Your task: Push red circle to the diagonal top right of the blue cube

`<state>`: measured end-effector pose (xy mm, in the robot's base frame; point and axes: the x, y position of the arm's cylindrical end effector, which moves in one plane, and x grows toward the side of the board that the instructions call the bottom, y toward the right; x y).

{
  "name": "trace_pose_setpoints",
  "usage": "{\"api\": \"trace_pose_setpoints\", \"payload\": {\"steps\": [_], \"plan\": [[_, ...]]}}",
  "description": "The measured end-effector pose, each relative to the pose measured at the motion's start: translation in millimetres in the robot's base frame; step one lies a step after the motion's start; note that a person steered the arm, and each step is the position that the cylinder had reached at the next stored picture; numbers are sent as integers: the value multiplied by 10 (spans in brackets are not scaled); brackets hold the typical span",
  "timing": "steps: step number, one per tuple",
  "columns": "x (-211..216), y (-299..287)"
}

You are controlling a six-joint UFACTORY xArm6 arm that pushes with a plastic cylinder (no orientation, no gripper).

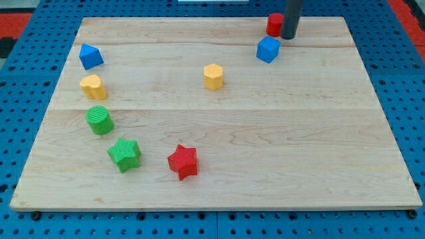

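The red circle [273, 24] stands near the top edge of the wooden board, right of centre. The blue cube [268, 49] sits just below it and slightly to its left. My tip [289, 37] is on the board right beside the red circle, touching or almost touching its right side, and above and right of the blue cube. The rod partly hides the red circle's right edge.
A yellow hexagon [213, 76] is at mid-board. At the left are a blue block [90, 56], a yellow block [93, 87], a green cylinder [99, 120] and a green star [124, 154]. A red star [182, 162] is at the bottom centre. The board's top edge [212, 18] is close to the red circle.
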<state>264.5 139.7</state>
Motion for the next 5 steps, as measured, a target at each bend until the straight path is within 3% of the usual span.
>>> {"api": "trace_pose_setpoints", "payload": {"steps": [1, 2, 3, 4, 5], "plan": [[289, -147], [290, -243], [83, -227], [-73, -853], [-556, -899]]}}
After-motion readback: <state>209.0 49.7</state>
